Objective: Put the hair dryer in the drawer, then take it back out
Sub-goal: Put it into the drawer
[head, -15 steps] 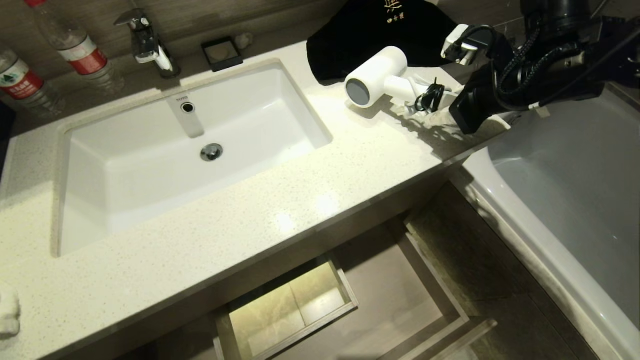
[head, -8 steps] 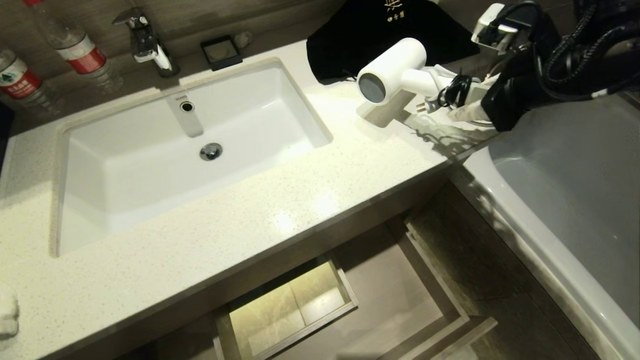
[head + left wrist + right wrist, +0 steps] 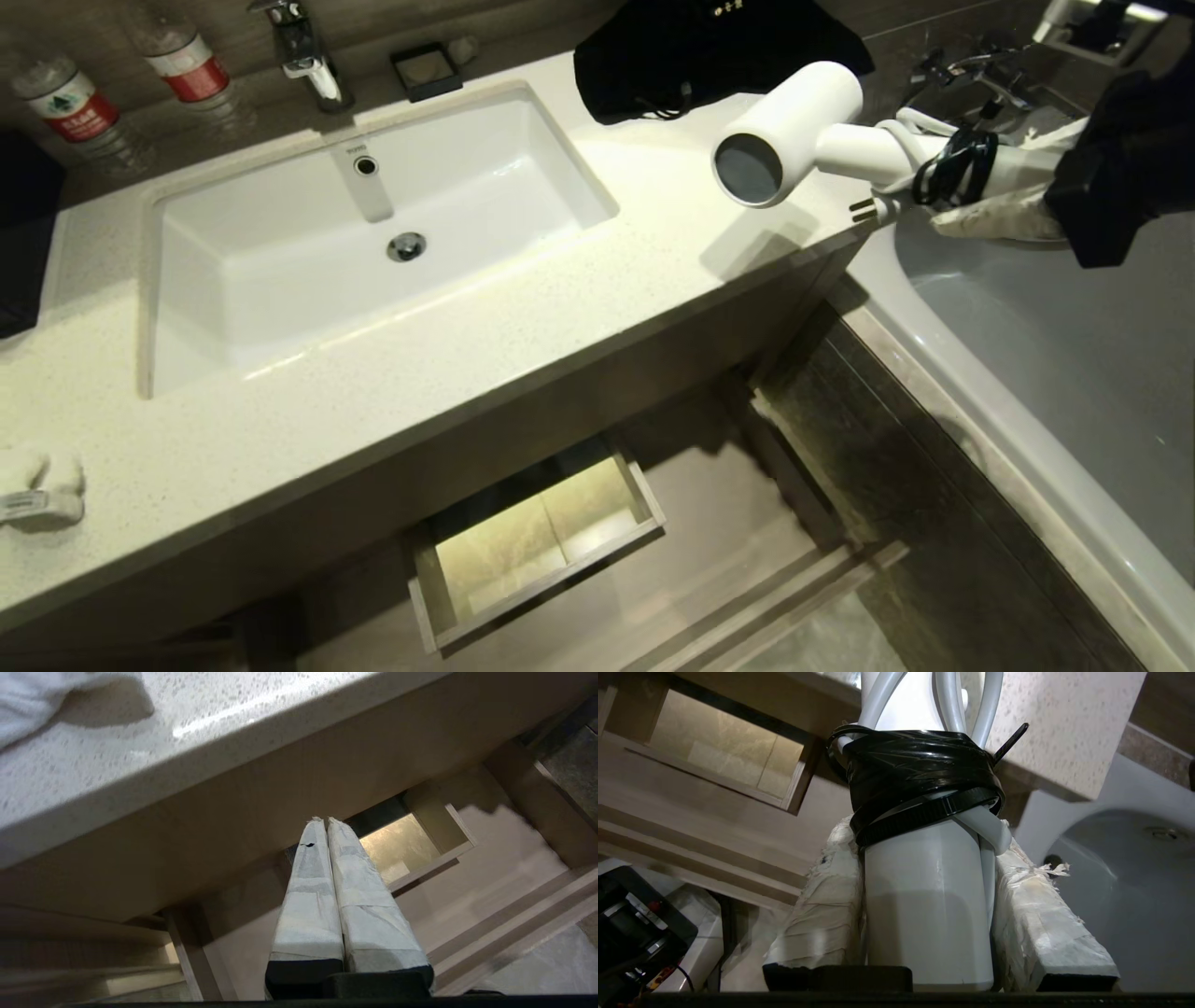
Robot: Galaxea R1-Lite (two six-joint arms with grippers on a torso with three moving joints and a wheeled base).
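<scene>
Gaping below the counter's front edge, the wide, shallow light wood-grain drawer [image 3: 537, 551] sits pulled out at about six o'clock, ready to receive, while the left gripper [image 3: 327, 823] idles in front of the counter with its taped fingers pressed together. Further off at two o'clock, the right gripper [image 3: 924, 868] clamps the slim handle of the small white hair dryer [image 3: 803, 131]. It holds the dryer clear above the speckled pale stone countertop [image 3: 560, 308], presumably to carry it down to the drawer.
</scene>
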